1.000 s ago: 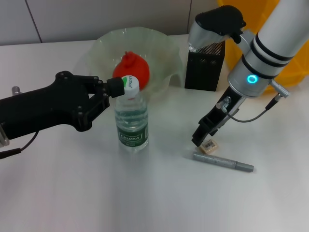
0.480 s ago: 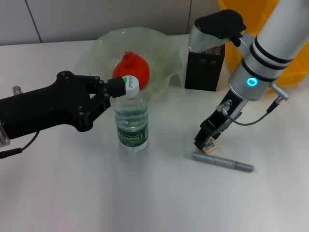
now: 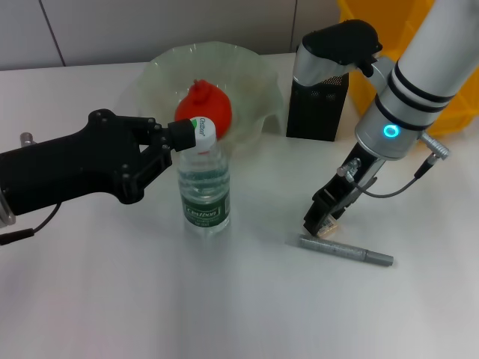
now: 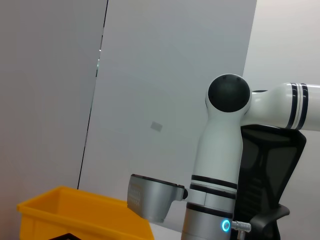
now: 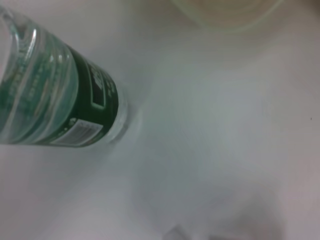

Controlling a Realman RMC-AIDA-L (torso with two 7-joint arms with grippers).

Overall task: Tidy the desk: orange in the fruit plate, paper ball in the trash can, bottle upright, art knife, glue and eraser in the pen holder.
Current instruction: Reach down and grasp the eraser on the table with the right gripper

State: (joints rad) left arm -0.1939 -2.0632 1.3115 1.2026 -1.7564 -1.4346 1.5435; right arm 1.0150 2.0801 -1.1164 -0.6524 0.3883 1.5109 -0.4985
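Head view shows you the eraser [image 3: 327, 226] on the desk [image 3: 247, 299], almost hidden under the right gripper [image 3: 320, 221], whose fingers are still part open over it, just beside a grey pen [image 3: 346, 251]. Your left gripper [image 3: 178, 139] is shut beside the cap of the upright bottle [image 3: 203, 182], the orange [image 3: 200, 105] lying in the fruit plate [image 3: 254, 82] behind.

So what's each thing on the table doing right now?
bottle: standing upright, left gripper at its cap
orange: sitting in the fruit plate
eraser: on the table, right gripper down over it
pen holder: upright
grey pen: lying flat
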